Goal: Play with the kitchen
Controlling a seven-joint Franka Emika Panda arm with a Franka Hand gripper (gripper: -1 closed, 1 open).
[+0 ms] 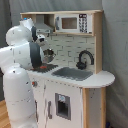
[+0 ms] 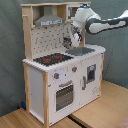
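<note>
Kitchen point(image 2: 60, 75) stands upright, front facing the second exterior view's lower right. End effector point(image 2: 75, 39) hangs above its counter, near the backsplash; grip state unclear, possibly empty.

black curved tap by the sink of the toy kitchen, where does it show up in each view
First exterior view: the black curved tap stands right of centre, behind the grey sink basin, under the small microwave.
Second exterior view: the tap cannot be made out; the white robot arm reaches down in front of that spot.
Shared landmark: the black stovetop with red rings.
</note>
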